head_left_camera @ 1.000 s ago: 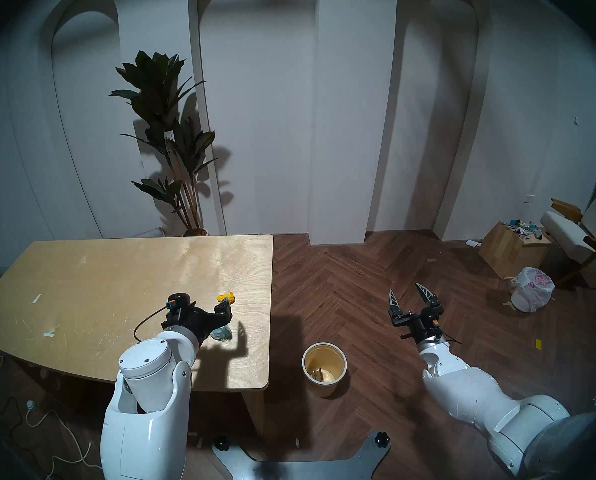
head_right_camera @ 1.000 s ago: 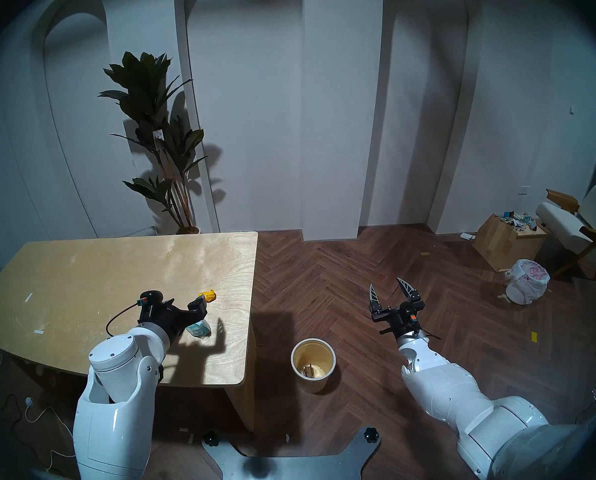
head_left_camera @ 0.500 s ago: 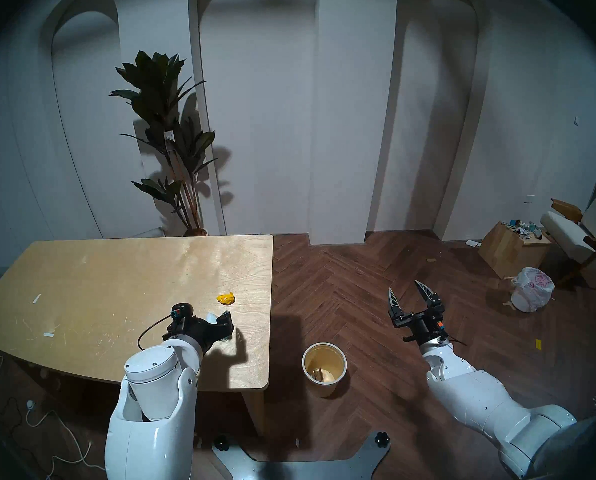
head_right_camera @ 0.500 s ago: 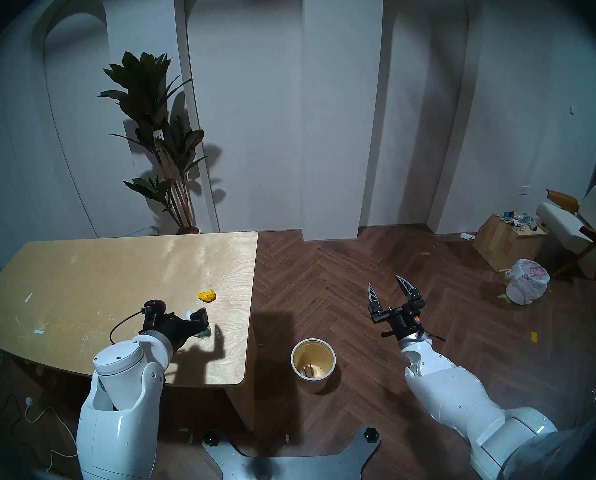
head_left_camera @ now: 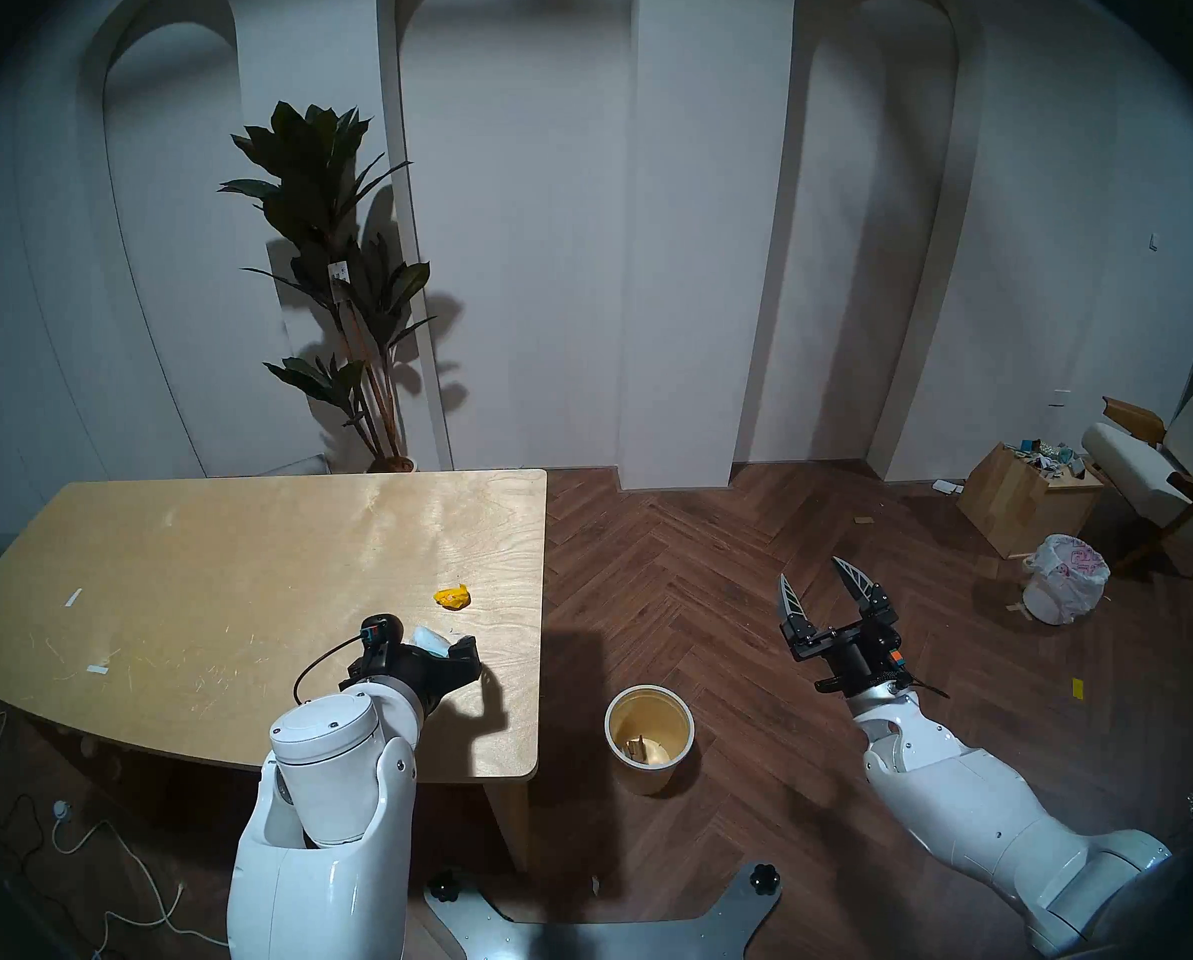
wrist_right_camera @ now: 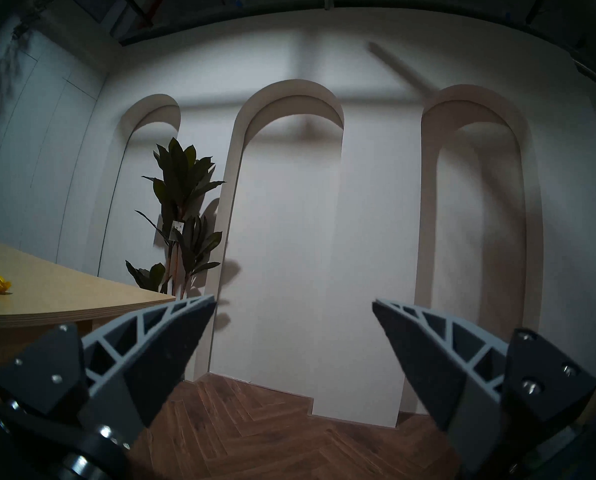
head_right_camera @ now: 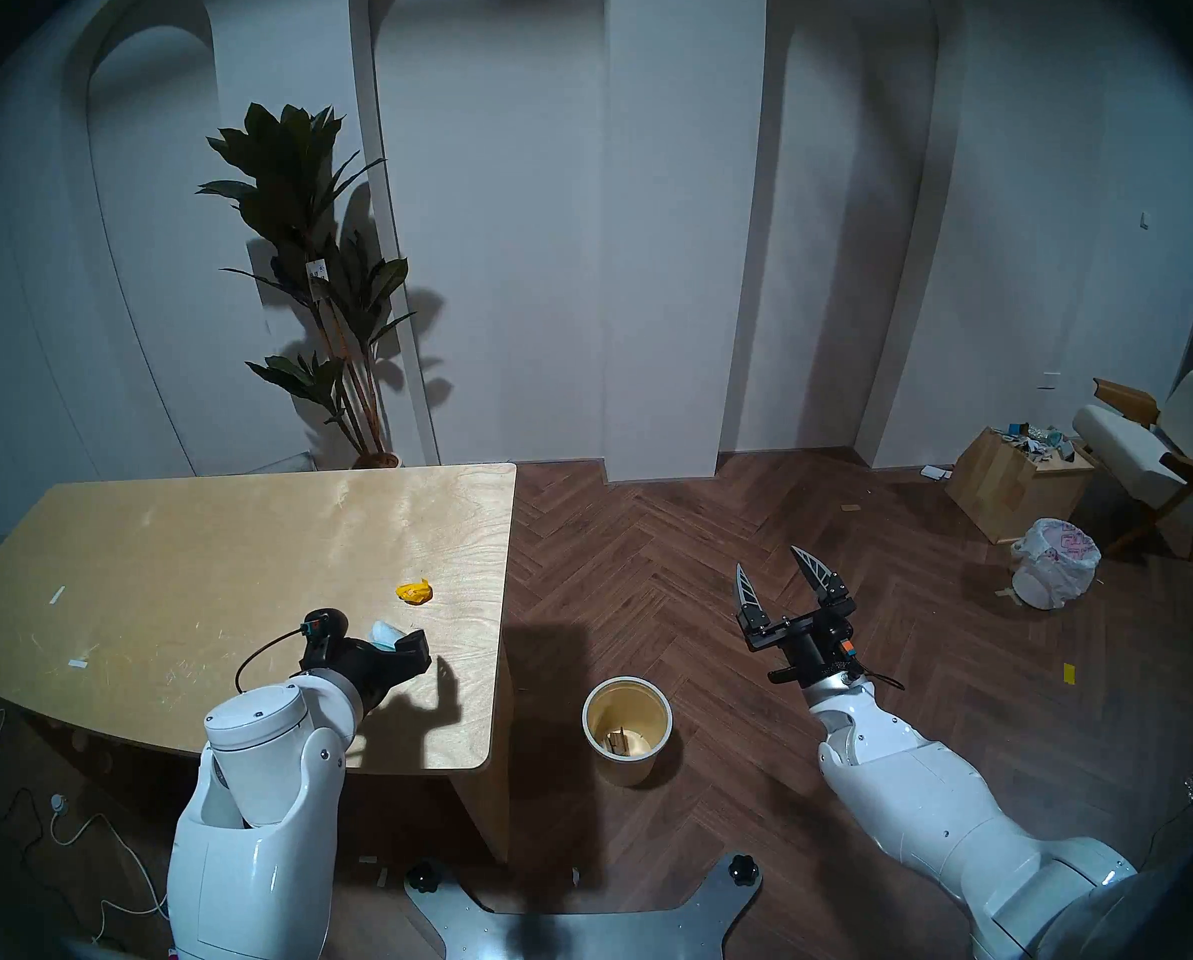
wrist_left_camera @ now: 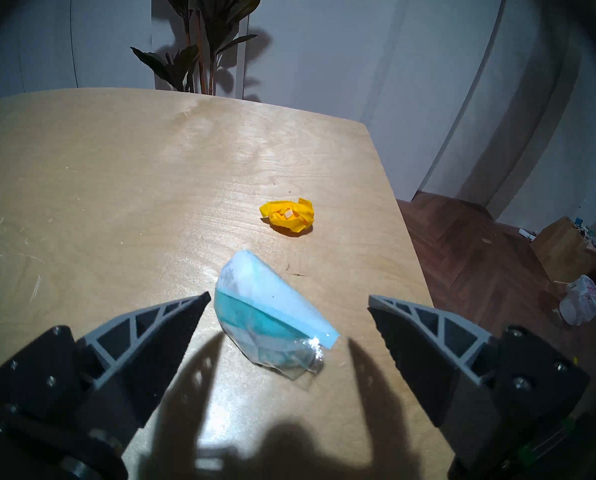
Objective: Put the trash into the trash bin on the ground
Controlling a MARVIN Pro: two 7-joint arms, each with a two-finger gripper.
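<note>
The left gripper (wrist_left_camera: 288, 301) is spread wide, empty, the crumpled teal-and-white plastic wrapper (wrist_left_camera: 267, 313) lying on the table between its fingers; I'd lower squarely before pinching. The right gripper (head_left_camera: 825, 588) is likewise splayed. Only the head view shows the cream cylindrical bin (head_left_camera: 649, 737).

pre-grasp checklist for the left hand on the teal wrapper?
1. Left hand open: ok.
2. Teal-and-white wrapper between the fingers: ok, though nearer one finger.
3. Yellow paper lump clear of the closing path: ok.
4. Fingers low enough to the table: cannot tell.
5. Cream bin upright, mouth open: ok.
6. Right hand out of the way: ok, open above the floor.
</note>
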